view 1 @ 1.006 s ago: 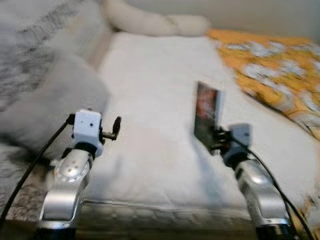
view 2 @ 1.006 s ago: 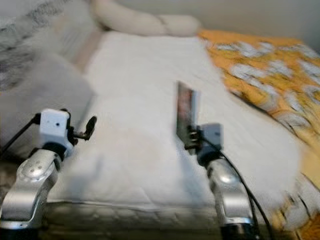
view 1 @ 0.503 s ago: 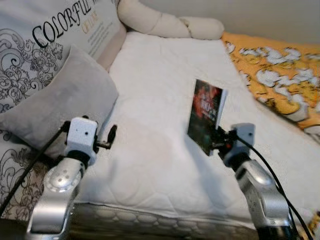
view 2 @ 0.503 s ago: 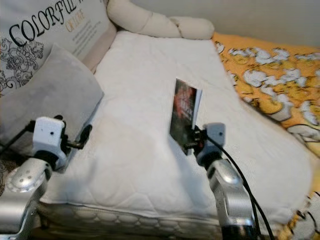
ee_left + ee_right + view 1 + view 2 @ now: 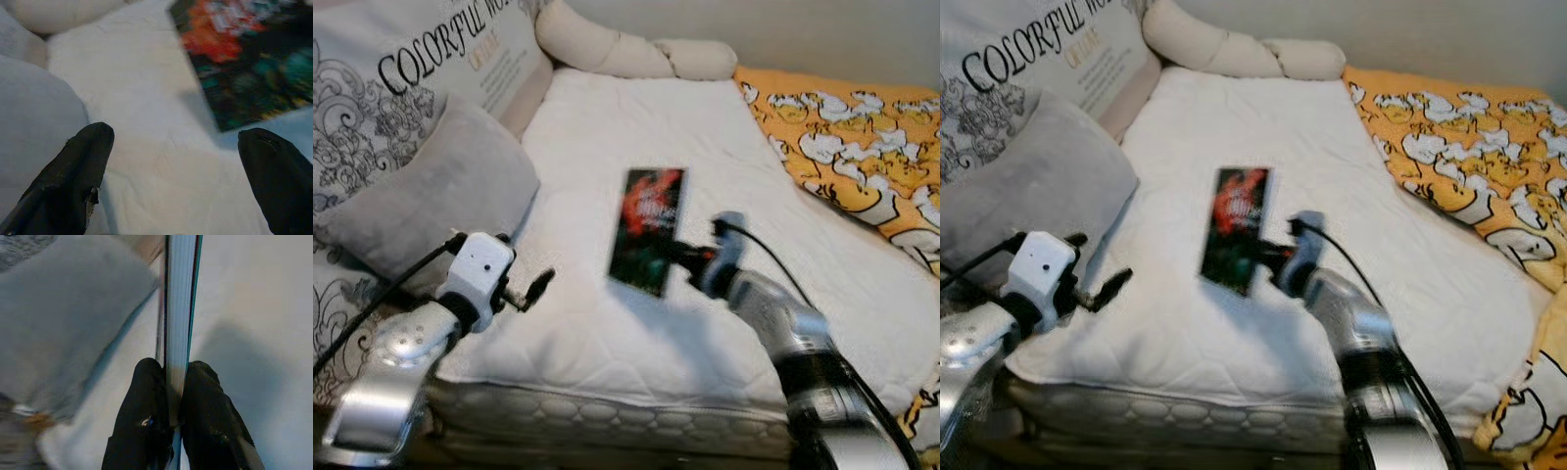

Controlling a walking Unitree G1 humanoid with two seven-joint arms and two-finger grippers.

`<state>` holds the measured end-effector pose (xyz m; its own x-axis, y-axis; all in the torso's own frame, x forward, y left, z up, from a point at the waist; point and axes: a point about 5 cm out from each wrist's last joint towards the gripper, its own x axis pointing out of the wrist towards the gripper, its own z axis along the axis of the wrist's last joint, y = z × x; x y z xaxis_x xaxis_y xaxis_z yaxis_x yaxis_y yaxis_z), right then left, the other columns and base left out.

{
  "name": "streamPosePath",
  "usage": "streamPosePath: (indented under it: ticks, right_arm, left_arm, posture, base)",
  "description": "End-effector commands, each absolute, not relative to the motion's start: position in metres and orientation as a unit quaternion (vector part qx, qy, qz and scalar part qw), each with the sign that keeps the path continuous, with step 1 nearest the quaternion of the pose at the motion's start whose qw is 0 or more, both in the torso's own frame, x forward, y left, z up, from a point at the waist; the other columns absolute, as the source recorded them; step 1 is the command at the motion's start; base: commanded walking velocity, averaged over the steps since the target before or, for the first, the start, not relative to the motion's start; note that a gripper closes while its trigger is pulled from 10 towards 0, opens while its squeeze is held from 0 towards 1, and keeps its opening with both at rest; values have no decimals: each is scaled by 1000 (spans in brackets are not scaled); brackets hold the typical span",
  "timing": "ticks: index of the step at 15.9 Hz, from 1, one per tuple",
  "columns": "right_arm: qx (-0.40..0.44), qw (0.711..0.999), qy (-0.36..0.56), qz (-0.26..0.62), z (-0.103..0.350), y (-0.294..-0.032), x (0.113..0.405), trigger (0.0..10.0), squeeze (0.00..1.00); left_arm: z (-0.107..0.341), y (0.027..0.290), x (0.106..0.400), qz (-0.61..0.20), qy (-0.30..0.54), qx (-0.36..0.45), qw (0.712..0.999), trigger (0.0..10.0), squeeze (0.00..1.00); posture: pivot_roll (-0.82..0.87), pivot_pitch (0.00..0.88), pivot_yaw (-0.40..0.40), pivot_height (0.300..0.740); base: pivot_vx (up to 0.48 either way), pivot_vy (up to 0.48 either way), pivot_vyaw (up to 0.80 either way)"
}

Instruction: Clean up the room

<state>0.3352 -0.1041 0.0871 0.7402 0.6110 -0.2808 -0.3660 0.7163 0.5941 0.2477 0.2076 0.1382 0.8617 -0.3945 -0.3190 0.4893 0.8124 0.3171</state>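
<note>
Nearest the camera, the left gripper [image 5: 540, 285] hangs over the near edge of the white mattress [image 5: 636, 127], its two black fingers [image 5: 73, 181] spread wide with nothing between them. Just beyond it and to its right, the right gripper [image 5: 168, 396] is clamped on the edge of one book [image 5: 647, 228], a thin volume with a dark cover marked in red; the wrist view shows both fingers pressed against the page block. The book is held in the air above the middle of the mattress, casting a shadow under it. Beside the left gripper sits one grey cushion [image 5: 435, 191], and behind that one large printed pillow [image 5: 401, 69]. Farther off, past the book, one long cream bolster [image 5: 626, 54] lies at the head of the bed. Off to the right gripper's far side spreads one orange patterned blanket [image 5: 847, 137], rumpled. The tidying seems to be midway: the book is picked up but not yet put away, and the blanket looks unstraightened.
</note>
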Motion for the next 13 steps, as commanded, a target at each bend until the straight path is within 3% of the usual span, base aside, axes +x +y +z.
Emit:
streamPosePath:
  ticks: [1, 3, 5, 13]
  right_arm:
    - [304, 882, 213, 289, 104, -101, 346, 10000, 0]
    - [359, 848, 238, 308, 105, -88, 353, 10000, 0]
    - [346, 843, 276, 307, 95, -76, 353, 10000, 0]
    - [252, 863, 339, 278, 68, -44, 341, 10000, 0]
  left_arm:
    - [140, 207, 246, -258, 129, 196, 937, 10000, 157]
    - [140, 211, 241, -285, 154, 202, 924, 10000, 153]
    - [141, 216, 229, -302, 176, 207, 914, 10000, 157]
    - [154, 230, 191, -313, 233, 221, 894, 10000, 153]
  posture:
    - [106, 0, -58, 740]
    - [130, 0, -67, 740]
    - [165, 0, -77, 740]
    - [275, 0, -70, 740]
  base:
    - [0, 0, 0]
    - [0, 0, 0]
    - [0, 0, 0]
    - [0, 0, 0]
